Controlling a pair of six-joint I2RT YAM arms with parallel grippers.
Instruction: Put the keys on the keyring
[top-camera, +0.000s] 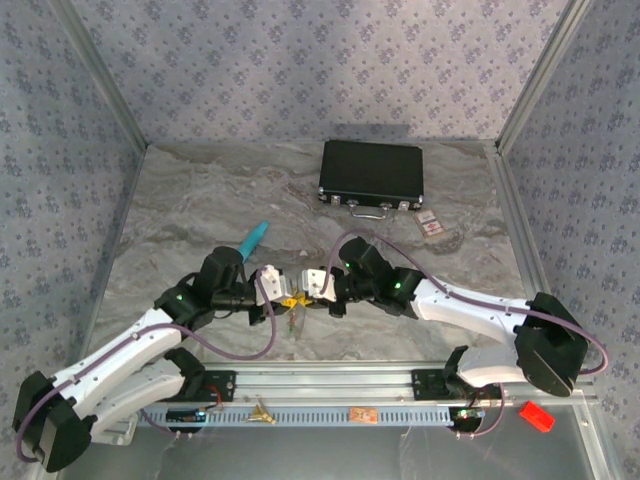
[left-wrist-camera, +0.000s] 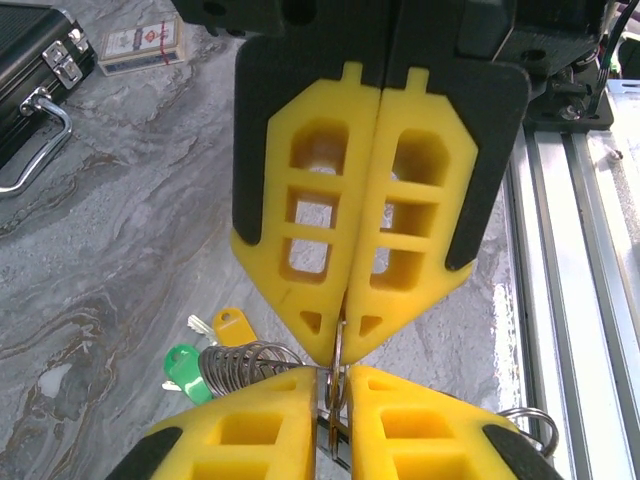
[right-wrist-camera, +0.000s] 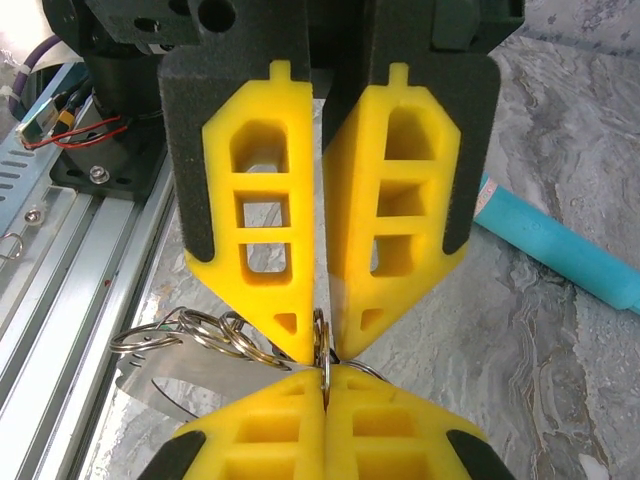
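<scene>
1. The right pincer (left-wrist-camera: 342, 348) is clamped tight on the keyring (left-wrist-camera: 337, 375), pinching its thin wire at mid-frame.
2. The left pincer (right-wrist-camera: 322, 348) meets it tip to tip. It is all but closed, with the same wire in its narrow slit. The double grip probably steadies the loop for threading.
3. A yellow-headed key (left-wrist-camera: 232, 325) and a green-headed one (left-wrist-camera: 182, 365) sit lower left of the grip. Other gold keys (top-camera: 263, 413) lie on the rail (top-camera: 400, 385), bottom centre.
4. The card box (left-wrist-camera: 140, 42), upper left on the desk (left-wrist-camera: 120, 230), carries print too small to read.
</scene>
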